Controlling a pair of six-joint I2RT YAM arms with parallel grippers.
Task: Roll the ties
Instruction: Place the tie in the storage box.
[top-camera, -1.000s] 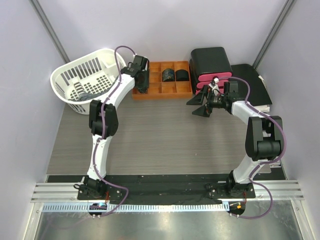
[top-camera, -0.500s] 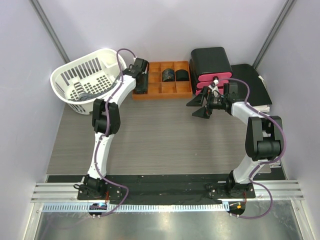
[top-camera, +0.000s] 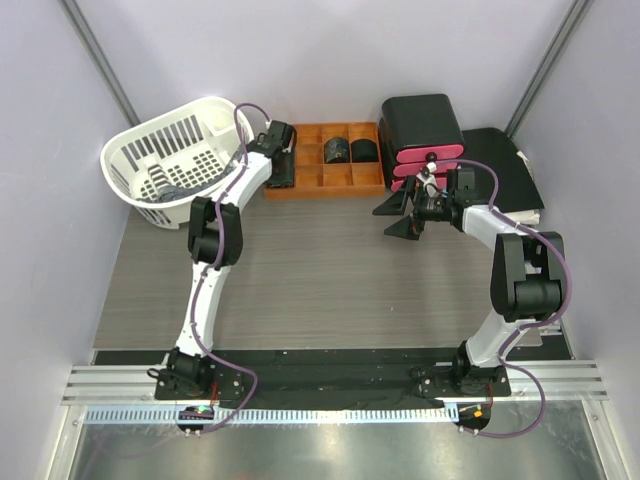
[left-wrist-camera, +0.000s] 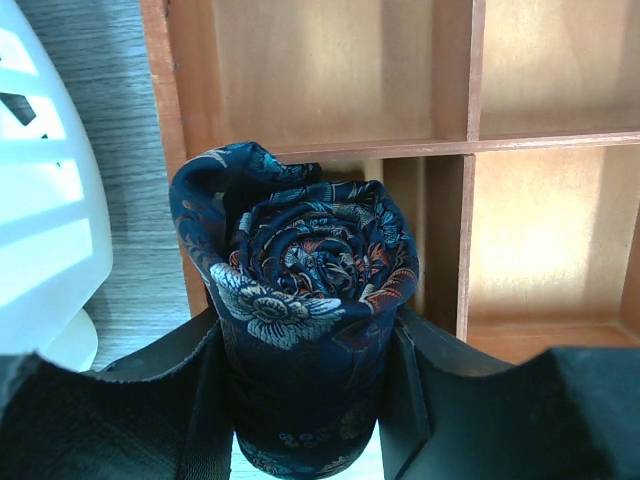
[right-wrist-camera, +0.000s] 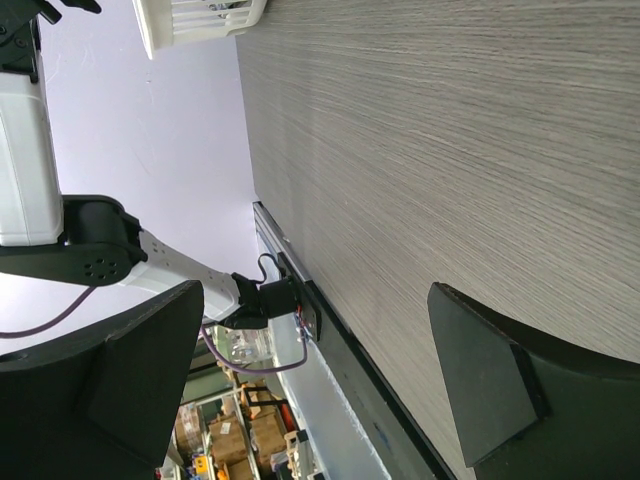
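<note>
My left gripper is shut on a rolled tie, a dark navy cylinder with a floral print, its spiral end facing the camera. The roll hangs over the left compartments of the orange wooden tray. From above, the left gripper is at the tray's left end. Two more rolled ties sit in middle-row compartments. My right gripper stands open over the table, right of centre. In the right wrist view it holds nothing.
A white laundry basket stands at the back left with a dark cloth in it; its wall is just left of the tray. A stack of black and pink boxes stands at the back right.
The left arm has shifted slightly towards the tray with the rolled tie still held. The right gripper has stayed in place, still open.
</note>
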